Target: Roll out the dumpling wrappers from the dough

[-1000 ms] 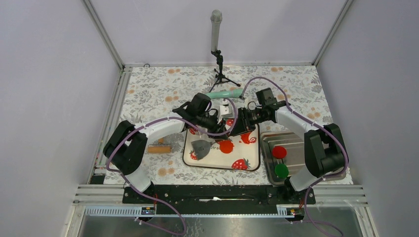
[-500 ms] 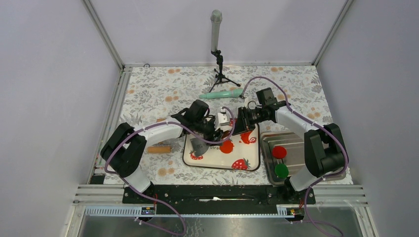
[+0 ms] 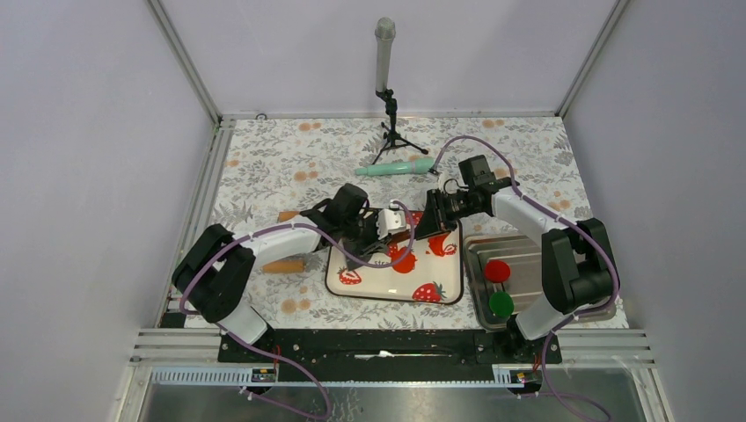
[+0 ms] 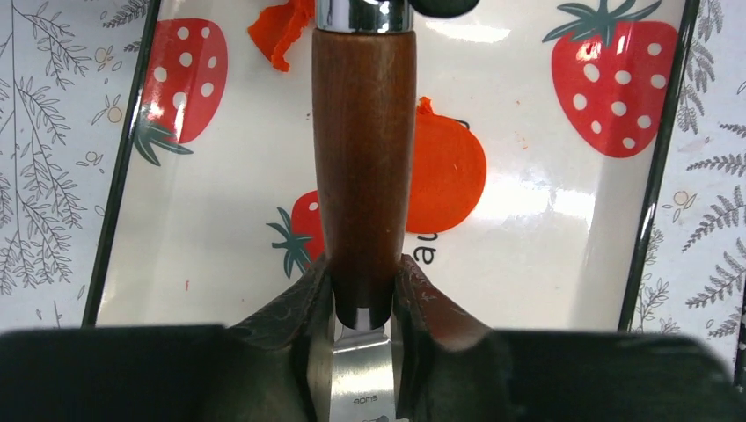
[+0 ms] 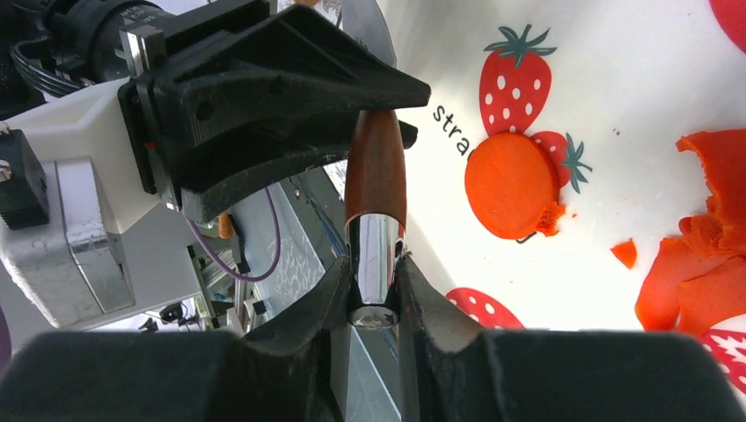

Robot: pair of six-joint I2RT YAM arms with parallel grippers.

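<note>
A wooden-handled scraper (image 4: 363,158) hangs over the strawberry tray (image 3: 440,294), held from both ends. My left gripper (image 4: 363,281) is shut on the brown handle just above the steel blade (image 4: 361,378). My right gripper (image 5: 374,281) is shut on the handle's chrome end cap (image 5: 374,255). The two grippers (image 3: 409,227) meet above the tray's far part. One dumpling wrapper (image 4: 444,171), a flat round orange-red disc (image 5: 512,185) (image 3: 405,258), lies on the tray under the tool. Ragged dough scraps (image 5: 704,255) lie at the tray's far end (image 4: 280,31).
A mint-green rolling pin (image 3: 394,167) lies behind the arms, by a microphone stand (image 3: 385,70). A short wooden cylinder (image 3: 283,265) lies left of the tray. A metal tray (image 3: 528,255) at the right holds a crimson disc (image 3: 497,270) and a green disc (image 3: 500,304).
My left gripper opened and shut again on the wooden handle as the arm swung lower and nearer. The grey blade seen over the tray's left is now partly hidden. The right arm barely moved.
</note>
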